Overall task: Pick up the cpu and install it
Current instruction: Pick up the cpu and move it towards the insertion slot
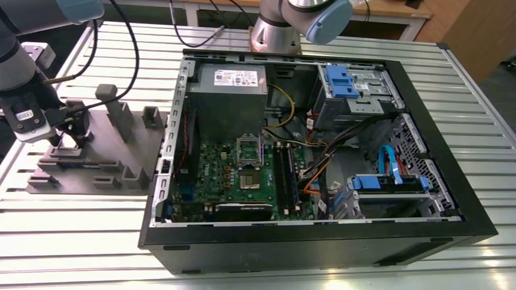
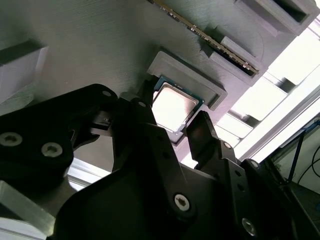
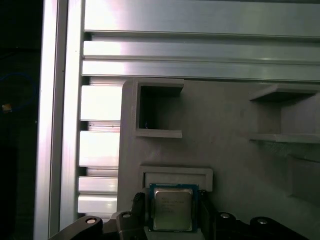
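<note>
Nearest the lens in both wrist views: black gripper [image 2: 172, 107] [image 3: 172, 210], fingers [image 2: 150, 135] spread, one to each side of the cpu [image 2: 174, 106] [image 3: 172, 209] and close beside its edges (touching or not, cannot tell). Sits flat, silvery top up, in a shallow raised pocket [image 3: 175, 172] of the grey block [image 3: 225, 110], near one corner of it. Not lifted. Past the pocket, a deeper square recess [image 3: 157, 110] and upright ribs [image 3: 280, 115] on the same block. In the second wrist view, a thin strip with a toothed metal edge [image 2: 200, 34], standing in a slot just beyond the pocket.

Seen from the exterior view: gripper [image 1: 69, 142] low over the near left part of the block [image 1: 141, 151], at the exterior view's left, on the end of a grey arm [image 1: 16, 66]. Block on a slatted aluminium table [image 1: 81, 235], just beside an open computer case [image 1: 322, 244] that takes up the middle and the exterior view's right.

Inside the case: green board [image 1: 234, 181] flat on the floor toward the left wall, with a rectangular socket [image 1: 248, 180] near its middle, well apart from the cpu. Farther back, a grey power supply [image 1: 229, 84]. To the right, blue drive brackets [image 1: 342, 81] and a tangle of cables [image 1: 322, 157].
</note>
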`<state>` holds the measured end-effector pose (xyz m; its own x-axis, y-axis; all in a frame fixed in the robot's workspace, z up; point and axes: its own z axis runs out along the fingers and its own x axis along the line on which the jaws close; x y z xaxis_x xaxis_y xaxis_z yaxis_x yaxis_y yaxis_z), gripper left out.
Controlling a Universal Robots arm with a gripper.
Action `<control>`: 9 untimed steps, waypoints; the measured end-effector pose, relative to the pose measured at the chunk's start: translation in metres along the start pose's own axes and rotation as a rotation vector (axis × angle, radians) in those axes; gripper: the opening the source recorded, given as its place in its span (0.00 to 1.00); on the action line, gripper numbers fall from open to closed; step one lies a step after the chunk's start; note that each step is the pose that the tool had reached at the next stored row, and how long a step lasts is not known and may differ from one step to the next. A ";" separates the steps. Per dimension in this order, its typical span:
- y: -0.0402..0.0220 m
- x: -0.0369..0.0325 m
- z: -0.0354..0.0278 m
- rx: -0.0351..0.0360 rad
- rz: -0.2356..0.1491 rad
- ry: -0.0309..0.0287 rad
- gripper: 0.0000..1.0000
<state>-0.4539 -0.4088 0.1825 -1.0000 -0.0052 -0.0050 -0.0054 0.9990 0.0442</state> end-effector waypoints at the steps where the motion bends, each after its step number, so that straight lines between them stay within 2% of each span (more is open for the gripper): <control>1: 0.0000 0.0000 0.0000 0.0000 0.000 0.0000 0.54; 6: 0.0000 0.0000 0.0000 0.0001 0.000 0.0001 0.52; 7: 0.0000 0.0000 0.0000 0.0001 0.000 0.0001 0.47; 9: 0.0000 0.0000 0.0000 0.0000 0.000 0.0001 0.47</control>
<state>-0.4539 -0.4088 0.1824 -1.0000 -0.0052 -0.0050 -0.0054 0.9990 0.0442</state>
